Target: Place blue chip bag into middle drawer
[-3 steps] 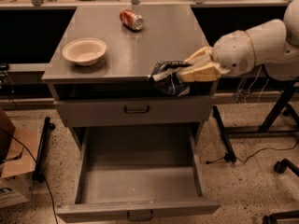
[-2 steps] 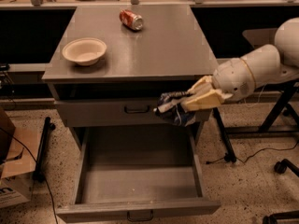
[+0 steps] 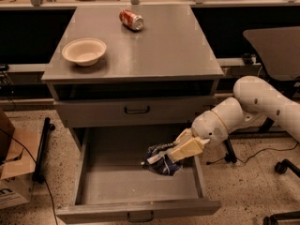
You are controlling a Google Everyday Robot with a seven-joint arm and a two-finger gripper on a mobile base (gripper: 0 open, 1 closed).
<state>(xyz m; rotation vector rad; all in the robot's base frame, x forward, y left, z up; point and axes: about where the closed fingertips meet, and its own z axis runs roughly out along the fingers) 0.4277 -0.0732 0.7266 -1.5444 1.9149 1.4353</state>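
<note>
I record one main change: the arm (image 3: 243, 108) has descended. One second ago the gripper (image 3: 174, 153), clamped on the blue chip bag (image 3: 159, 162), stood level with the front right edge of the cabinet top (image 3: 154, 46). Shortly after, it was in front of the closed upper drawer front (image 3: 136, 110). It now sits inside the open middle drawer (image 3: 117, 184), over the right part of the floor, near the right wall. The bag has come down with it and hangs from the fingers, low over the drawer floor. I cannot tell whether it touches the floor.
</note>
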